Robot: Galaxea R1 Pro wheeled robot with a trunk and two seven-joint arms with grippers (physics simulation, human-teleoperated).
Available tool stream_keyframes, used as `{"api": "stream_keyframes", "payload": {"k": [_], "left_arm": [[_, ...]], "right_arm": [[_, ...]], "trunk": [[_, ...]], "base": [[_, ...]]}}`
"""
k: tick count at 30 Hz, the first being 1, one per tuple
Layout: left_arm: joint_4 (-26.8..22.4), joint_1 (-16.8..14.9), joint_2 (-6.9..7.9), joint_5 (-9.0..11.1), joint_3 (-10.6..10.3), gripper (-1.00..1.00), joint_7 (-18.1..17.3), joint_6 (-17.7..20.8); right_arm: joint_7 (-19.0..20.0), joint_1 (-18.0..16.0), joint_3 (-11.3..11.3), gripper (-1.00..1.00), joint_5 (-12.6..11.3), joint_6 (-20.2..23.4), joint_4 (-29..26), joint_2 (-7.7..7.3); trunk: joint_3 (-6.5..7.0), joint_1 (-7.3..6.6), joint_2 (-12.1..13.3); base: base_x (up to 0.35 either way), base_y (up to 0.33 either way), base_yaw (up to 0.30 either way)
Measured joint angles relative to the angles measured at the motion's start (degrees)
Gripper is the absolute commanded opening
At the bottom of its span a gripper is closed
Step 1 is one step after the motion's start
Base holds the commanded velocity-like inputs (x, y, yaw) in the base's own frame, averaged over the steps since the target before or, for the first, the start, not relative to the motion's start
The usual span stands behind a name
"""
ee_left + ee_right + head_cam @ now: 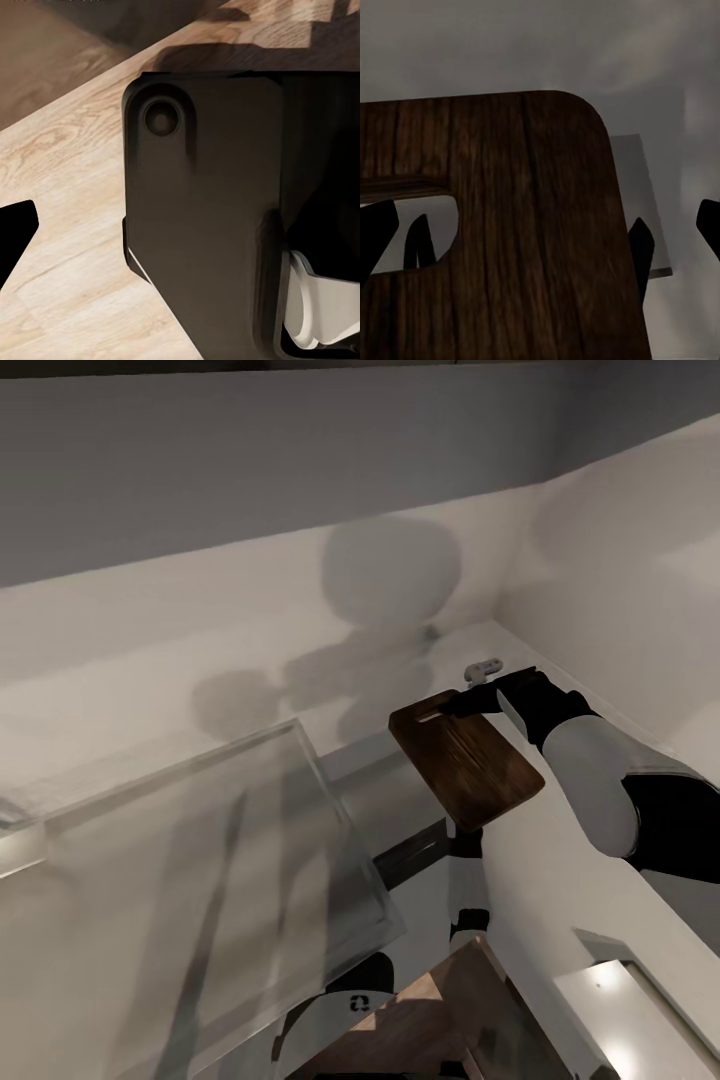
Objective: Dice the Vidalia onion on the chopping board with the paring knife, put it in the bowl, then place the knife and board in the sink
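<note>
Head view: chopping board (468, 764) held up in the air by the right gripper (478, 701), clamped on the slotted handle end, over a pale tabletop (560, 880) beside a glass panel (200, 880). Likely stiff, fairly light, smooth-faced; best pinched at the slot (412, 232), kept level. Left gripper: cannot tell whether apart or together.

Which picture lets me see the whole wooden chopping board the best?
The head view: the chopping board shows whole, held up by the right end effector. The right wrist view shows one close-up corner with its slot handle. The left wrist view looks at wooden floor instead.
</note>
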Motion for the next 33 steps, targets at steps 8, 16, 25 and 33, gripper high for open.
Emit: {"api": "stream_keyframes", "payload": {"k": [8,16,25,33], "left_arm": [[0.1,0.0,0.0,0.0,0.0,1.0,0.0,0.0],[0.0,0.0,0.0,0.0,0.0,1.0,0.0,0.0],[0.0,0.0,0.0,0.0,0.0,1.0,0.0,0.0],[0.0,0.0,0.0,0.0,0.0,1.0,0.0,0.0]], "right_arm": [[0.0,0.0,0.0,1.0,0.0,0.1,0.0,-0.03],[-0.1,0.0,0.0,1.0,0.0,0.1,0.1,-0.04],[-0.1,-0.1,-0.5,1.0,-0.5,0.3,0.0,-0.04],[-0.1,0.0,-0.7,1.0,-0.7,0.3,0.0,-0.03]], "trunk": [[0.0,0.0,0.0],[0.0,0.0,0.0],[-0.3,-0.01,0.0],[-0.4,-0.01,0.0]], "base": [[0.0,0.0,0.0],[0.0,0.0,0.0],[0.0,0.0,0.0],[0.0,0.0,0.0]]}}
